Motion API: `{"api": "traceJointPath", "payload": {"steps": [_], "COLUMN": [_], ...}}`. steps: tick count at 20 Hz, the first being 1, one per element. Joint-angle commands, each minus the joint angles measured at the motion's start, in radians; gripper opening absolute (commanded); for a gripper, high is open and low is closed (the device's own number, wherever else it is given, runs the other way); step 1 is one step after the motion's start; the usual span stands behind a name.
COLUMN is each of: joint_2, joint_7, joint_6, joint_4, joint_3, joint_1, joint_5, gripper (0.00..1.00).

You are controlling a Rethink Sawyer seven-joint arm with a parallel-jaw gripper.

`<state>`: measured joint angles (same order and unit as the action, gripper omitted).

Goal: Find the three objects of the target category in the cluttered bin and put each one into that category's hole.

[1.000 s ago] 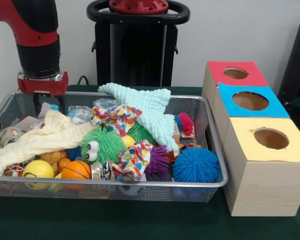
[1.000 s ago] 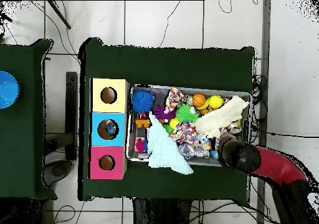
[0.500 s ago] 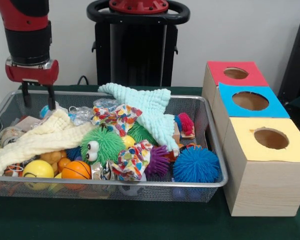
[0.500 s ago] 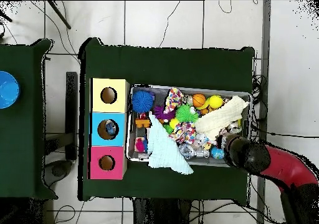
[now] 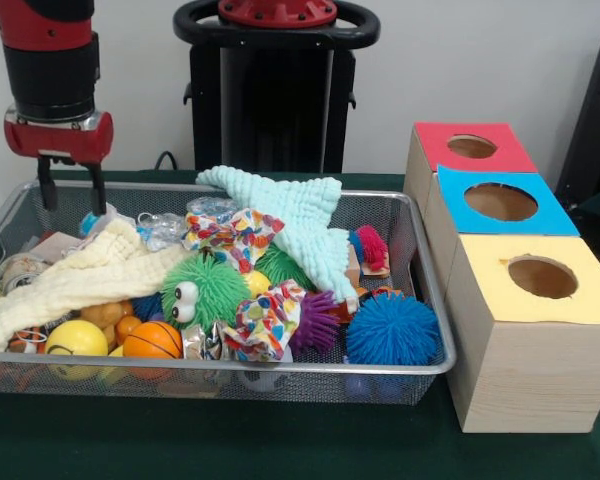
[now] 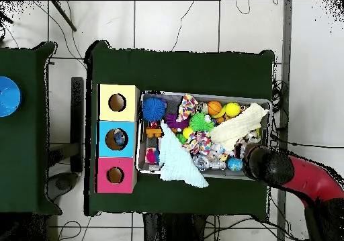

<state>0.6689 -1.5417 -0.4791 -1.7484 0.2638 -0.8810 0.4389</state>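
**Gripper hangs empty over the corner of the toy bin**

The gripper (image 5: 71,188) hangs above the wire mesh bin (image 5: 280,368), over the corner farthest from the three boxes; its two dark fingers (image 5: 98,190) are spread apart with nothing between them. Below them in the bin lie a cream cloth (image 5: 75,280), a green googly-eyed puffer ball (image 5: 205,290), a small basketball (image 5: 153,340), a yellow ball (image 5: 76,338), a blue spiky ball (image 5: 392,329) and a mint cloth (image 5: 300,222). Beside the bin on the green surface (image 5: 230,440) stand a red-topped box (image 5: 472,148), a blue-topped box (image 5: 500,203) and a yellow-topped box (image 5: 540,278), each with a round hole. No writing is legible.
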Motion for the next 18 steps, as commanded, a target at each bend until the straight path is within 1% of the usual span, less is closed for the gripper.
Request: {"api": "traceJointPath", "payload": {"steps": [1,10,15,18], "joint_2": [-0.017,-0.063,-0.049,-0.048], "joint_7": [-0.103,-0.163,-0.195,-0.206], "joint_6": [-0.036,0.042,0.069,0.073], "joint_4": [-0.044,-0.063,-0.097,-0.101], "joint_3": [0.009,-0.006,-0.022,-0.029], "joint_1": [0.036,0.073,0.097,0.112], "joint_5": [-0.036,-0.038,-0.048,-0.059], "gripper": [1.0,1.0,1.0,1.0]}}
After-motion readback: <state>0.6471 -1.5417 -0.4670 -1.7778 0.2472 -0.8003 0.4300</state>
